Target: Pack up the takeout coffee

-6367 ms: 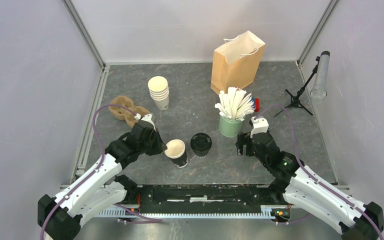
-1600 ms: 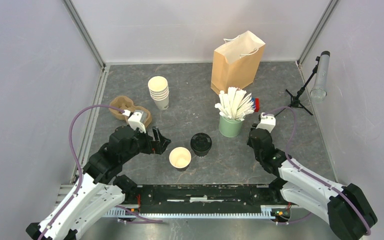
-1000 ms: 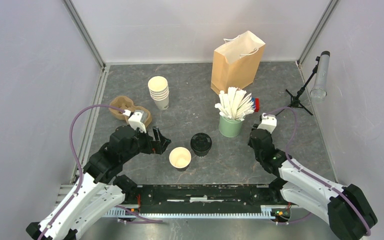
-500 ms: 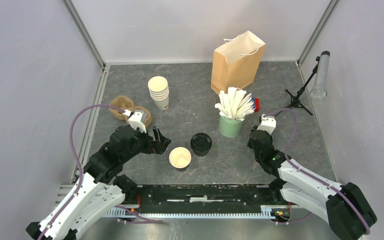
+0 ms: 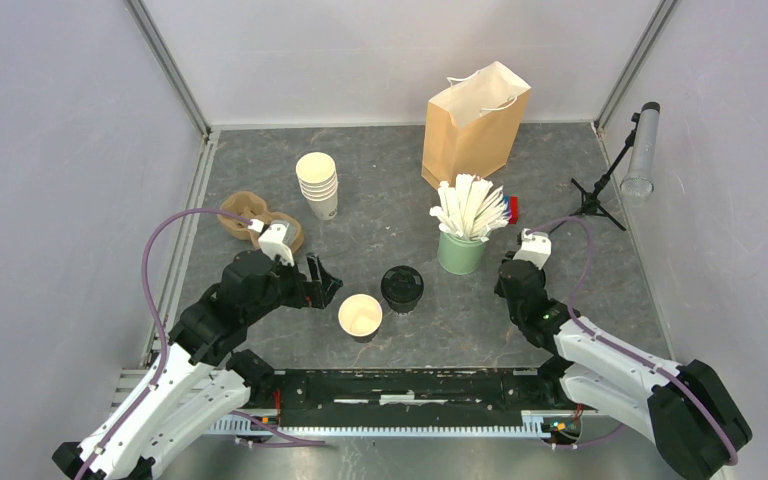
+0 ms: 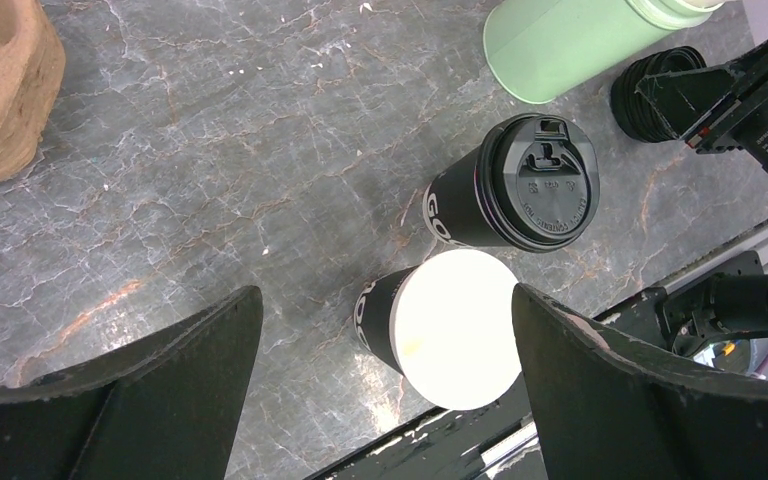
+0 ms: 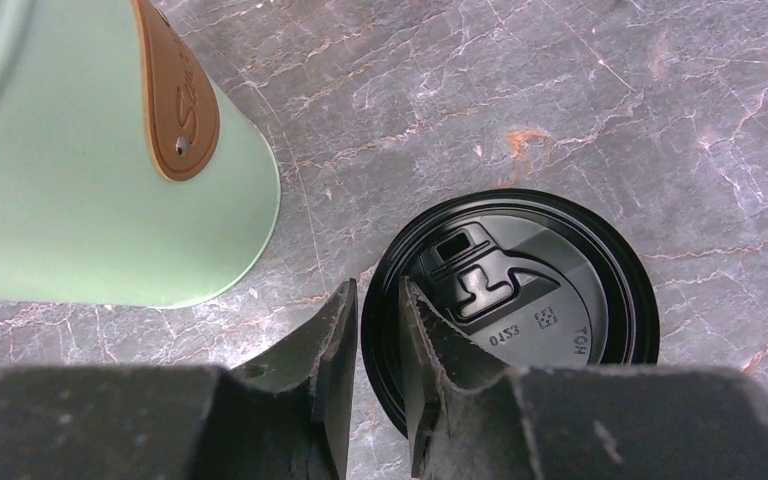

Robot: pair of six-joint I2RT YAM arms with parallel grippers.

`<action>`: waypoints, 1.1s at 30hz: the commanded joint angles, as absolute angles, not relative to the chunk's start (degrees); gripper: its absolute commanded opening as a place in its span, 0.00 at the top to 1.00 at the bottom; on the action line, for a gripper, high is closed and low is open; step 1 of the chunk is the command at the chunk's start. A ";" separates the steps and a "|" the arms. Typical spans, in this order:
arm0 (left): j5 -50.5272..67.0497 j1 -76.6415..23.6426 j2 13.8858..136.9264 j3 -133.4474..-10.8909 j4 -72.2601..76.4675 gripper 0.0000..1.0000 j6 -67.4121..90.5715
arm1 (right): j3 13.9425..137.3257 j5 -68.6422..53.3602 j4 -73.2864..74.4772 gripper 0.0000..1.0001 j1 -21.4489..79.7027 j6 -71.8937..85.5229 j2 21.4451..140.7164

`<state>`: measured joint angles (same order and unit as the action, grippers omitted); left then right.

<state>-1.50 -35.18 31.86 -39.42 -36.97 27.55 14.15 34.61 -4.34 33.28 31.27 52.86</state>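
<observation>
Two black-walled paper cups stand at the front middle. One wears a black lid (image 5: 401, 287) (image 6: 540, 182); the other (image 5: 360, 315) (image 6: 457, 330) is lidless, its cream inside showing. My left gripper (image 5: 321, 282) (image 6: 385, 300) hangs open just left of the lidless cup, fingers wide and apart from it. Beside the green cup, my right gripper (image 7: 378, 290) points down at a stack of black lids (image 7: 520, 285) on the table. Its jaws stand narrow astride the stack's rim, one finger outside, one on top. In the top view the wrist hides those fingers.
A brown paper bag (image 5: 475, 125) stands open at the back. The green cup of white sticks (image 5: 460, 250) (image 7: 90, 170) sits just left of the stacked lids. A stack of cream cups (image 5: 318, 185) and a cardboard carrier (image 5: 250, 218) lie back left; a small tripod (image 5: 592, 205) stands at right.
Earlier my left gripper held the lidless cup tilted; it has let go and risen, and the cup stands upright. Over the last second nothing has visibly moved.
</observation>
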 commanded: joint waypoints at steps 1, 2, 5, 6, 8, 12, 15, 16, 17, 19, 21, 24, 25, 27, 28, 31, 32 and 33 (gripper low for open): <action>-2.72 -35.37 31.97 -39.45 -35.77 0.00 25.48 | 13.95 34.68 -6.96 0.72 33.00 31.16 52.56; -2.74 -35.39 31.94 -39.41 -35.77 0.00 25.51 | 13.85 34.76 -7.09 0.72 33.00 30.96 52.43; -2.80 -35.40 31.93 -39.40 -35.77 0.00 25.56 | 13.72 34.97 -7.45 0.78 32.96 30.29 51.98; -2.78 -35.33 31.96 -39.41 -35.77 0.00 25.58 | 13.69 34.93 -7.56 0.78 32.96 30.02 51.85; -2.76 -35.36 31.99 -39.44 -35.75 0.00 25.58 | 13.62 34.76 -7.60 0.80 32.96 29.97 51.14; -2.72 -35.36 32.14 -39.51 -35.73 0.00 25.58 | 13.03 33.98 -8.68 0.84 32.92 29.34 49.45; -2.72 -35.34 32.06 -39.42 -35.77 0.00 25.53 | 12.33 32.91 -9.23 0.85 32.87 29.52 47.74; -2.69 -35.38 32.07 -39.46 -35.77 0.00 25.58 | 12.24 32.76 -9.08 0.84 32.84 29.69 47.44; -2.63 -35.31 32.01 -39.42 -35.76 0.00 25.62 | 12.21 32.71 -8.80 0.84 32.86 29.75 47.20; -2.60 -35.41 32.05 -39.46 -35.73 0.00 25.65 | 12.16 32.78 -8.54 0.81 32.87 29.84 47.02; -2.57 -35.39 31.98 -39.41 -35.73 0.00 25.66 | 12.16 32.79 -8.19 0.80 32.83 29.80 47.08; -2.56 -35.38 32.10 -39.42 -35.75 0.00 25.66 | 11.83 32.22 -8.50 0.82 32.75 29.53 46.70; -2.56 -35.35 32.16 -39.39 -35.76 0.00 25.66 | 11.69 32.05 -8.54 0.82 32.70 29.44 46.61; -2.55 -35.42 32.11 -39.45 -35.72 0.00 25.65 | 11.64 32.08 -8.61 0.83 32.59 29.29 46.29; -2.55 -35.40 32.12 -39.44 -35.77 0.00 25.69 | 11.58 31.71 -8.81 0.89 32.61 28.82 46.23; -2.55 -35.38 32.12 -39.38 -35.77 0.00 25.67 | 11.35 31.31 -9.27 0.98 32.35 28.24 46.47; -2.61 -35.40 32.15 -39.38 -35.77 0.00 25.66 | 11.37 31.31 -9.24 0.98 32.30 28.23 46.66; -2.53 -35.40 32.08 -39.40 -35.76 0.00 25.66 | 11.40 31.36 -9.23 0.99 32.26 28.23 46.74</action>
